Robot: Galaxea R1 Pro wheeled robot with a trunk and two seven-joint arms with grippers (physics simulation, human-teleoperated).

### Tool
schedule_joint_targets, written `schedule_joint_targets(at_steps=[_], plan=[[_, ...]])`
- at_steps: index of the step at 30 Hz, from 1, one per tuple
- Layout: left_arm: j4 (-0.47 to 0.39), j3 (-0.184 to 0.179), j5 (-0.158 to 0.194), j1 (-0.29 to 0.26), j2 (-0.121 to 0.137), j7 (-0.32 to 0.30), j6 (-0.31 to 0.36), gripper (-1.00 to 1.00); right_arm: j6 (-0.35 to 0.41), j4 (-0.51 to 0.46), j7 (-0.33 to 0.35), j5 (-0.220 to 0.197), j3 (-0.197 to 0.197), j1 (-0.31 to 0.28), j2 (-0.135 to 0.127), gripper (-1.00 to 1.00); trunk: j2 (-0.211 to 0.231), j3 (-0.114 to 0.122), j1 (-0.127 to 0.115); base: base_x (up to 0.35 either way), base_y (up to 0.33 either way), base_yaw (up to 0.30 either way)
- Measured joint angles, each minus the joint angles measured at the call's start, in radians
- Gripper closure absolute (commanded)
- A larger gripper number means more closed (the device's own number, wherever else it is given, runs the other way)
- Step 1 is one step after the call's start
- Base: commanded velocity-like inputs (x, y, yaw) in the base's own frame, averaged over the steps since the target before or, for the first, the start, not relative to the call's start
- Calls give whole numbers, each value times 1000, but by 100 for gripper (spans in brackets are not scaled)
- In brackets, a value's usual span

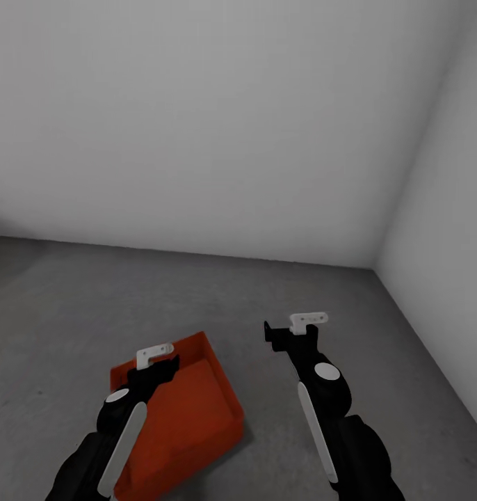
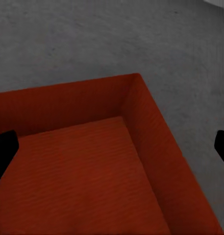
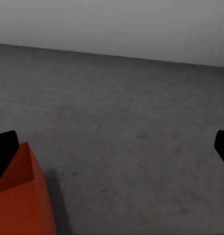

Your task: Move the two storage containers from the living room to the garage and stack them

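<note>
Storage container [image 2: 82, 171], orange-red, rigid, likely light: sits under left gripper [image 2: 112, 142]'s spread fingers; grasp wall; right gripper [image 3: 112, 147] spread, empty.

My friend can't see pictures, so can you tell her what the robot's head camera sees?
An orange-red storage container sits on the grey concrete floor near a white-walled corner. The left hand hovers over it; the right hand hangs beside it.
</note>
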Motion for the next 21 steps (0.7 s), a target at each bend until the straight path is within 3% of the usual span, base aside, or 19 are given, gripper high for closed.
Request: schedule_joint_targets(at_steps=[21], plan=[[8,1,0,0,-1,0,0,-100,0,0,0,0,0,0,0,-100,5,89,-9,0,0,-298]])
